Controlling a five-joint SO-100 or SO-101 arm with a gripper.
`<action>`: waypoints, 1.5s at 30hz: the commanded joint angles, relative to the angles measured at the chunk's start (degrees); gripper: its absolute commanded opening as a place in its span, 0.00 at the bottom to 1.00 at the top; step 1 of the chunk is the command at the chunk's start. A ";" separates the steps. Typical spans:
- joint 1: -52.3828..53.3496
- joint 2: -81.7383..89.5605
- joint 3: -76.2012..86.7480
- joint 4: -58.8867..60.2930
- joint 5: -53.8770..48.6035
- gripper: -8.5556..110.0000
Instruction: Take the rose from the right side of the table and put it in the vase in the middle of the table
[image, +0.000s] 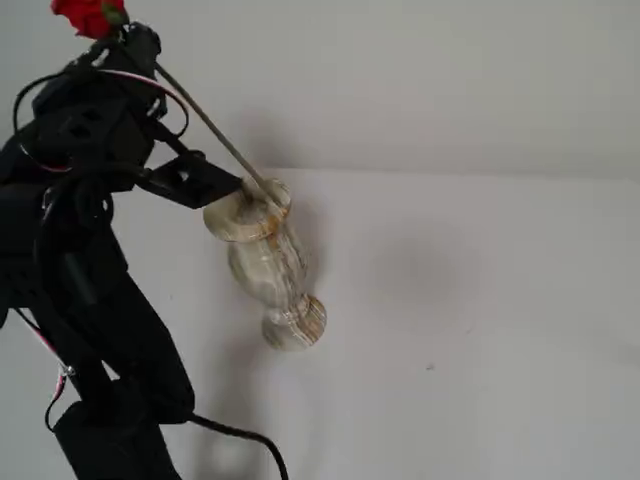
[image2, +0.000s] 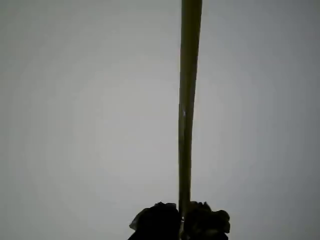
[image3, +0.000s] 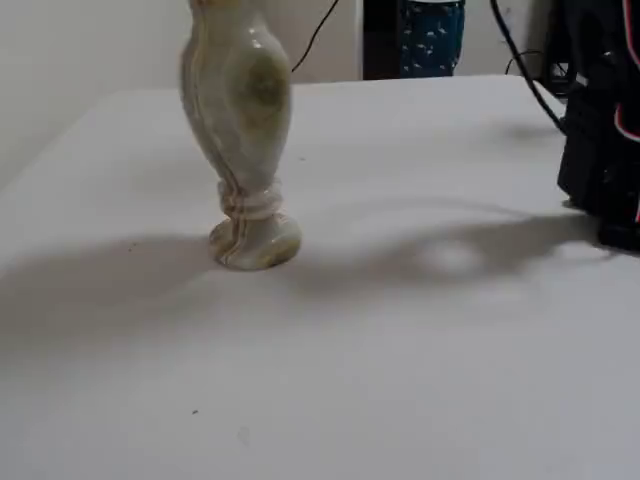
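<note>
A: Why is the rose carried so high, up at the top left of the fixed view from above?

B: My reading is that the arm grips the stem close under the bloom, so the long bare length hangs free and can be steered down into the vase. The stem slants from the jaws down and right, and its lower end sits at the vase's flared rim, seemingly over its right side, not yet inside the mouth.

A: And the jaws themselves?

B: Closed on the stem. The wrist view shows the stem rising from between two dark fingertips at the bottom edge, straight up the frame against a blank pale backdrop.

A: So the bloom is behind the jaws?

B: Yes, on the far side of them from the vase, with nearly all the stem out in front.

A: Where does the vase stand?

B: Upright on the white desk, near the middle, its round foot flat in the low fixed view. The arm's dark base is at that view's right edge.
</note>
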 joint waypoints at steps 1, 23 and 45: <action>-1.49 6.33 1.14 -1.41 0.97 0.07; -3.08 8.96 10.02 0.09 3.34 0.07; 1.05 0.35 9.93 2.64 1.32 0.52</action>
